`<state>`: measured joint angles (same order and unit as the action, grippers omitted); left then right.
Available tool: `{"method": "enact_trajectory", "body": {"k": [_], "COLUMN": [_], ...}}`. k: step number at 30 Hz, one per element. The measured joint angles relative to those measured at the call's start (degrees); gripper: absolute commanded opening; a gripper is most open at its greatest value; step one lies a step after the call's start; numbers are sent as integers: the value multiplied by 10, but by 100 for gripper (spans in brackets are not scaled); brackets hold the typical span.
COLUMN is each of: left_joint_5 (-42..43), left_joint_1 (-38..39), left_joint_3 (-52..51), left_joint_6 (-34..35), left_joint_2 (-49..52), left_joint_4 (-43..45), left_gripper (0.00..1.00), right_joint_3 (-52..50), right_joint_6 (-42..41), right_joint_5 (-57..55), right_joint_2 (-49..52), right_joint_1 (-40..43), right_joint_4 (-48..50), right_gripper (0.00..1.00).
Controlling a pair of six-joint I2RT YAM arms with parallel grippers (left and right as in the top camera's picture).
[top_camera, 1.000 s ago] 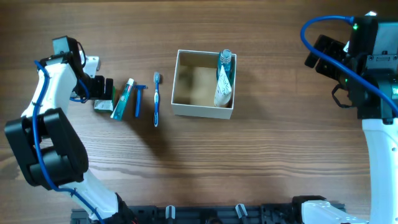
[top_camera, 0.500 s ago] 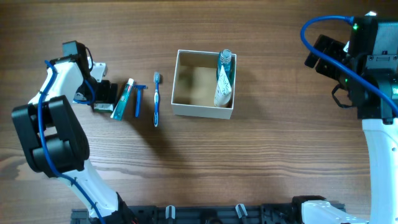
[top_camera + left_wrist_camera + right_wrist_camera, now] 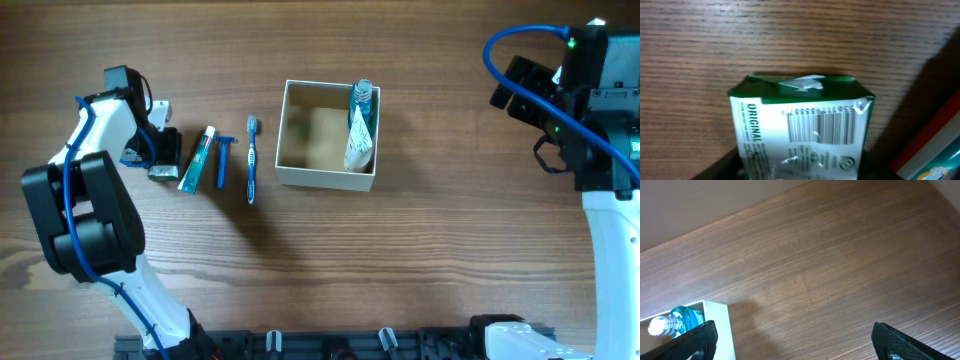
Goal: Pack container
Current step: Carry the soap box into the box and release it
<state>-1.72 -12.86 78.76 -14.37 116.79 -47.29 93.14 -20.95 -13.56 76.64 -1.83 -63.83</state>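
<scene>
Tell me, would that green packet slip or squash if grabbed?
The green packet keeps a blocky shape with flat faces, so it is probably stiff and unlikely to roll. Its glossy, crinkled wrapper may be somewhat slippery. It is far smaller than the container, so likely light.

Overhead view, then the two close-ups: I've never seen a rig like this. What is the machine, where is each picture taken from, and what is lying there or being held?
Two robot arms stand at a wooden table, each ending in a two-finger gripper. The wide picture comes from a fixed camera above, and the close-ups come from a camera on each wrist. In the middle sits the container, an open white box with a blue bottle and a white tube already inside. To its left lie a toothbrush, a razor, a toothpaste tube and a green packet. The left gripper hangs right over that packet. Whether it grips the packet cannot be told. The right gripper is open and empty, far to the right of the box.
</scene>
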Motion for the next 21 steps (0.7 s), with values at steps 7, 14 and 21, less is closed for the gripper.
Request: {"method": "enact_trajectory", "body": {"k": [7,14,21], "left_joint_5": [-4,-6,-6], "left_joint_1": [1,43,185], "left_joint_3": [14,14,18], "left_joint_6": [57,113,179], "left_joint_2": [-11,-115,-260], "left_joint_4": [-22,-56,-72], "left_gripper": [39,38,42], "right_joint_3": [0,0,0], "right_joint_6": [0,0,0], "right_joint_5": [0,0,0], "right_joint_2": [0,0,0], "right_joint_1": [0,0,0], "right_joint_4": [0,0,0], "right_gripper": [100,100,100]}}
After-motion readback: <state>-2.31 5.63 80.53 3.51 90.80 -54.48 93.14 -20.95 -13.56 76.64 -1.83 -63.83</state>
